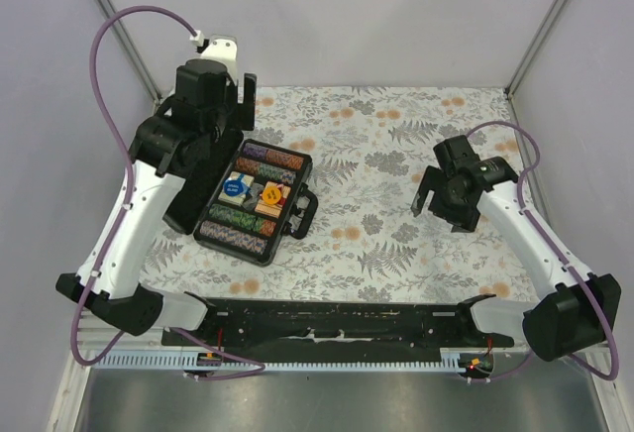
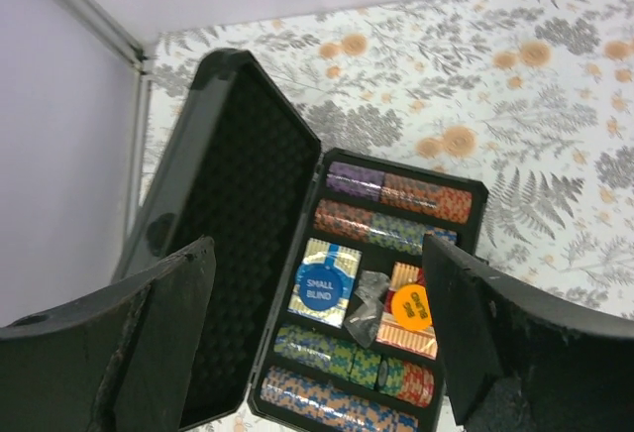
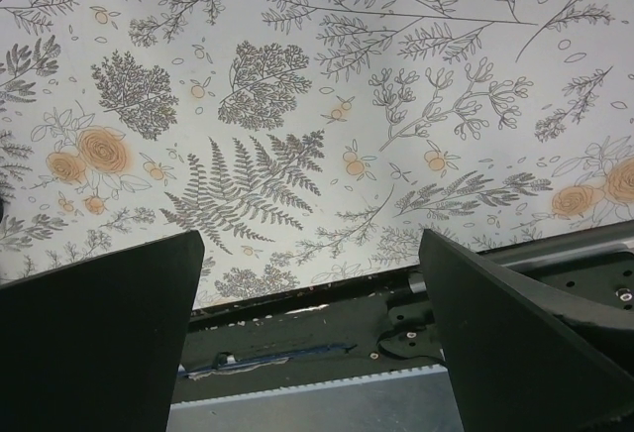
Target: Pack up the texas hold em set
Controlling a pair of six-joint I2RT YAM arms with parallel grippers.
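The black briefcase (image 1: 303,170) lies open on the left of the table, its foam-lined lid (image 2: 238,224) folded out to the left. Inside are rows of multicoloured poker chips (image 2: 396,196), a blue "small blind" chip (image 2: 320,288) on a blue-white deck, an orange "big blind" chip (image 2: 411,305) on a reddish card deck (image 2: 404,336), and a small crumpled clear bag (image 2: 367,305). My left gripper (image 2: 317,254) hovers open above the case, holding nothing. My right gripper (image 3: 312,244) is open and empty over the bare cloth to the right (image 1: 432,180).
The case handle (image 1: 303,216) points toward the middle of the table. A floral cloth (image 3: 297,105) covers the table. A black rail (image 3: 327,338) runs along the near edge below the right gripper. White walls and corner posts (image 2: 79,6) enclose the back and sides.
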